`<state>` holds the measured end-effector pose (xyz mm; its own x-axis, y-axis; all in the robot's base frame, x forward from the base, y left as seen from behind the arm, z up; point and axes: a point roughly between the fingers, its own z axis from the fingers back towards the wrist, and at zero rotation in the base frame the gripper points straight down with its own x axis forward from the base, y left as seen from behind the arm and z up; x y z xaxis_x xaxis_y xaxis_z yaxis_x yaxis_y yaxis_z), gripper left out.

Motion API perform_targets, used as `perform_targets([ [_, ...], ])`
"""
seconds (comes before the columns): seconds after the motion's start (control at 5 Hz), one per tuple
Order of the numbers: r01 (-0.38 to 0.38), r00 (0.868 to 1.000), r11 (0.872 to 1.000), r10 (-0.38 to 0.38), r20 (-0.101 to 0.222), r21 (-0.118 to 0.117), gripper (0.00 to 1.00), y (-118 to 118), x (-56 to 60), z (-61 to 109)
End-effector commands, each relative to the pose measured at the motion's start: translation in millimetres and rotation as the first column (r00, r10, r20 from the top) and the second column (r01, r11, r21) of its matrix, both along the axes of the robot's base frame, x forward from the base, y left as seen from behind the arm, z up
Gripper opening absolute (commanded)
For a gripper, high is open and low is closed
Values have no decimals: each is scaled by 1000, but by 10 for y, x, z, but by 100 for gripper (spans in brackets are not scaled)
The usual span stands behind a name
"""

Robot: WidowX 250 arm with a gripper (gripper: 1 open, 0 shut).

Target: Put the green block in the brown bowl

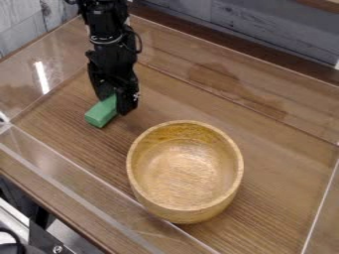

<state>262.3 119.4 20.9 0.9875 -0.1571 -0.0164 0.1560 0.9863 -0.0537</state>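
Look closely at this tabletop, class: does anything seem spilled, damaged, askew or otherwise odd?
Nothing stands out. The brown bowl sits upright and empty, the green block lies flat on the table, and the gripper is down over it, open.

The table is dark brown wood with lengthwise grain and a glossy sheen, edged by clear panels along its sides; on it, left of centre in the frame, lies the green block, flat on the wood; at lower centre stands the brown bowl, upright and apart from the block, its hollow showing pale grain.
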Motion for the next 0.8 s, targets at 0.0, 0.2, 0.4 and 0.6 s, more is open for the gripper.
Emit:
perform_targets([
  [0.0, -48, 995, 998, 43, -95, -43, 100, 54, -180, -254],
  [0.2, -58, 993, 997, 53, -108, -49, 100, 64, -196, -203],
  [0.4, -67, 991, 996, 60, -117, -57, 0, 55, -207, -87],
  [0.6, -84, 989, 994, 75, -127, -66, 0, 36, -221, -11],
])
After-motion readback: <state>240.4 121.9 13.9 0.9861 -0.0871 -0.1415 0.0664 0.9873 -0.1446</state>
